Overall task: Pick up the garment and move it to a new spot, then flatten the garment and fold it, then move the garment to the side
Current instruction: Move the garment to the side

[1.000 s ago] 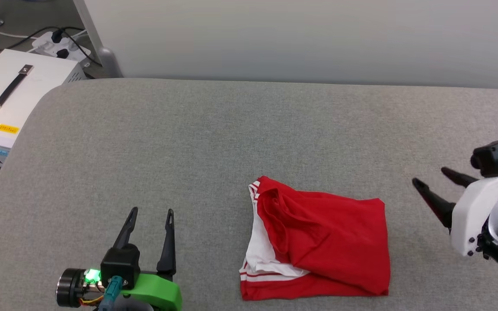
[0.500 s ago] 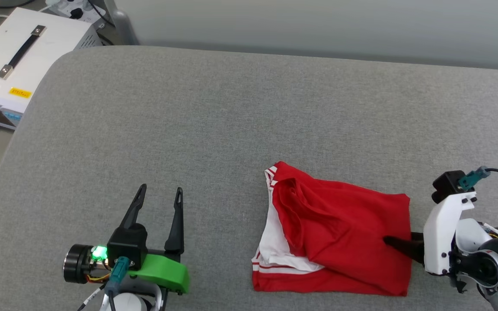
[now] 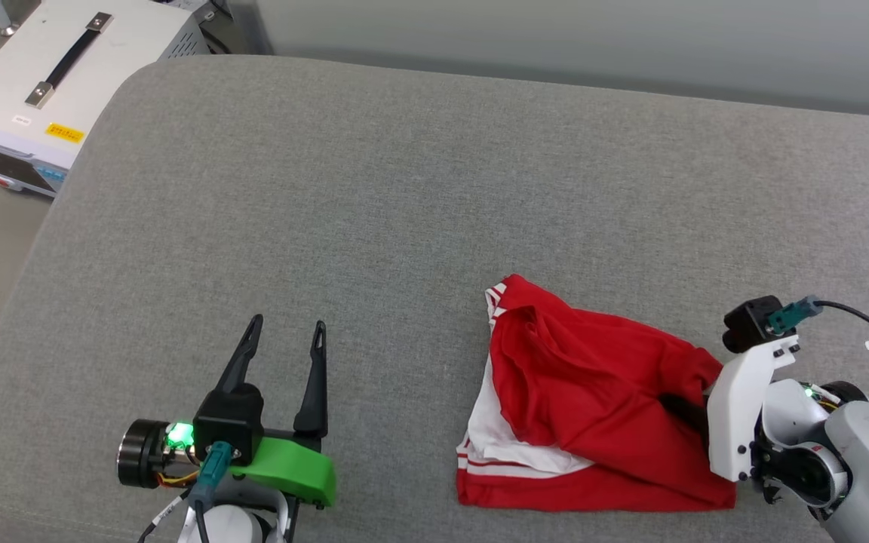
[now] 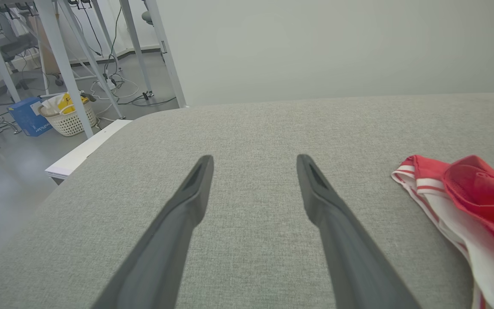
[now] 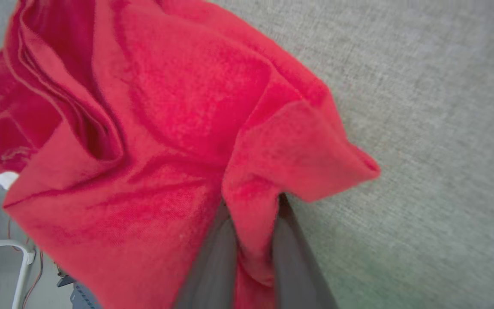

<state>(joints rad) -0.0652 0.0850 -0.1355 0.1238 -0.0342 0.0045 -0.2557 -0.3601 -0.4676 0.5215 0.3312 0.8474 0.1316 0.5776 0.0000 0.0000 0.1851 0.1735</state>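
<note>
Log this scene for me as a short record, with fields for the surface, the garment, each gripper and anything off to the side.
surface: grey fabric-covered table
garment: red with a white sleeve and striped trim, crumpled, lying on the near right part of the table
left gripper: open, over bare table, apart from the garment
right gripper: shut on a fold at the garment's right edge
off to the side: white box with a black handle, beyond the table's far left corner
</note>
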